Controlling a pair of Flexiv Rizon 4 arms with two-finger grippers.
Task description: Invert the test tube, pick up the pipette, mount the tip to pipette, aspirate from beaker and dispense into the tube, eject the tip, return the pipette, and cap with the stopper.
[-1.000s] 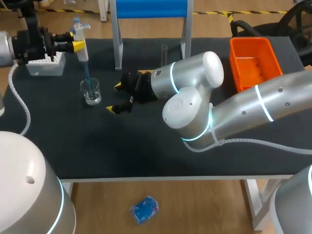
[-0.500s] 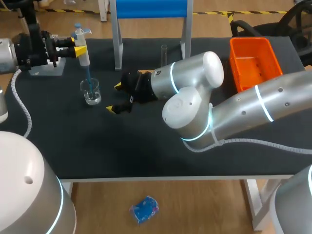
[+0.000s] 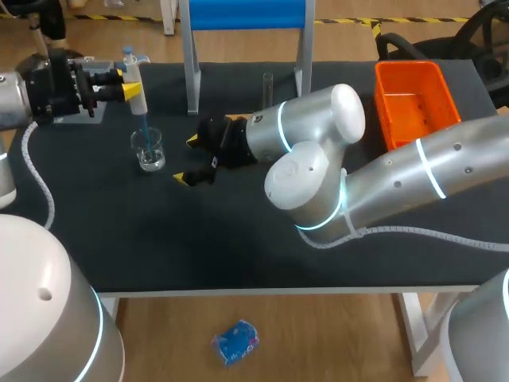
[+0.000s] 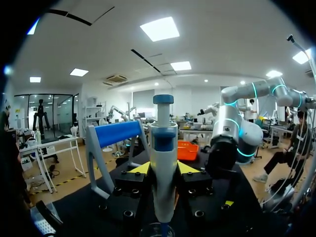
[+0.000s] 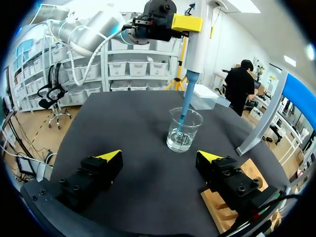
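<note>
My left jaws are clamped on the pipette (image 3: 138, 99), which stands upright with its blue tip (image 3: 144, 126) dipped into the beaker (image 3: 149, 150) on the worktop (image 3: 238, 247). My right jaws hang wide apart near the beaker, holding nothing. The test tube (image 3: 268, 83) stands farther back.

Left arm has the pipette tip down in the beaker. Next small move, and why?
Probably lift the pipette straight up until its blue tip clears the beaker rim. The left gripper is shut on the pipette, the tip dips into the beaker's liquid, and the test tube stands apart; moving sideways now would likely catch the rim.
</note>
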